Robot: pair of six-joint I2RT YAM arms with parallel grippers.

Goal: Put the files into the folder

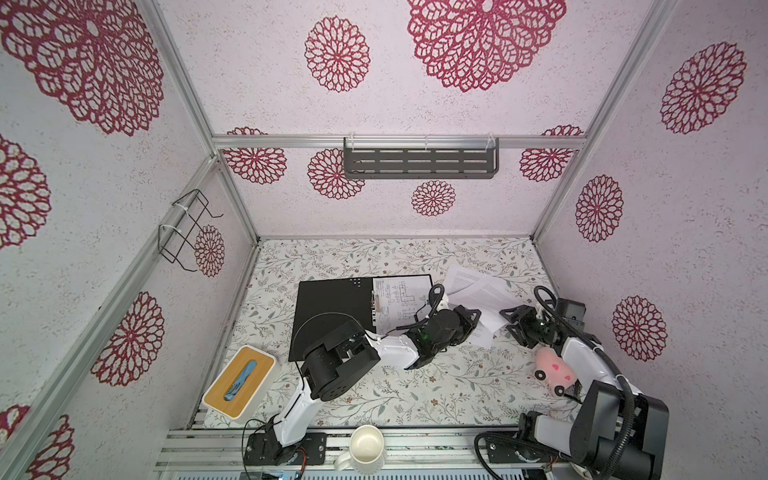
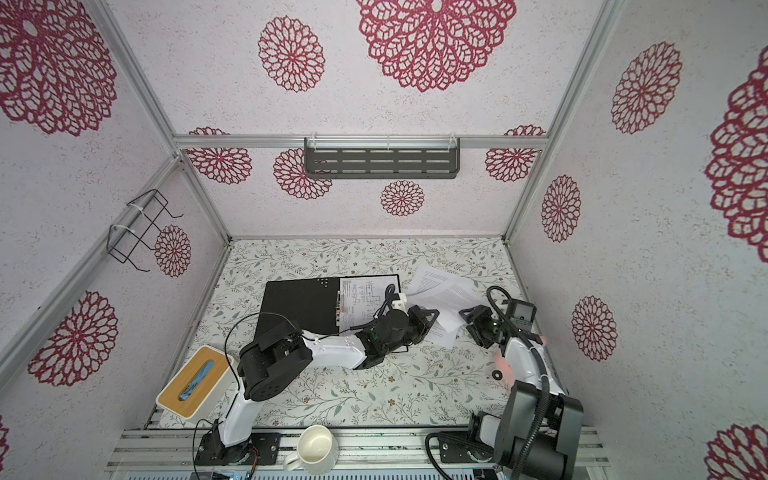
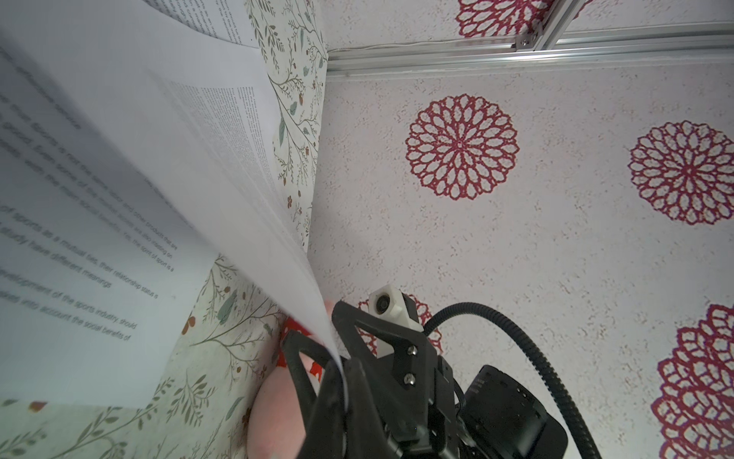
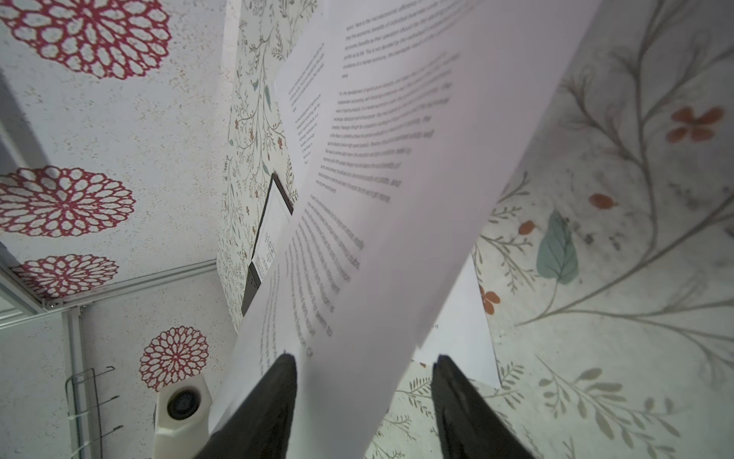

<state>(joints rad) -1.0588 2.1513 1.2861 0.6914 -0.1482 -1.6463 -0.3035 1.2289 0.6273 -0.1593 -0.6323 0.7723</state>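
The folder (image 1: 332, 316) lies open on the table with its black inside up. A file with line drawings (image 1: 399, 299) rests on its right half. Two text files (image 1: 478, 291) overlap just right of it. My left gripper (image 1: 473, 321) (image 3: 344, 371) is shut on the corner of one text sheet (image 3: 222, 159), which curves up off the table. My right gripper (image 1: 509, 322) (image 4: 363, 359) faces it from the right, jaws apart. That raised sheet (image 4: 397, 198) passes between its fingers (image 4: 278, 381). The other text sheet (image 3: 79, 278) lies flat.
A pink wheeled toy (image 1: 555, 370) sits beside the right arm. A tissue box (image 1: 241, 382) stands at the front left and a white mug (image 1: 365, 446) on the front rail. A grey shelf (image 1: 419, 160) and a wire rack (image 1: 187, 228) hang on the walls.
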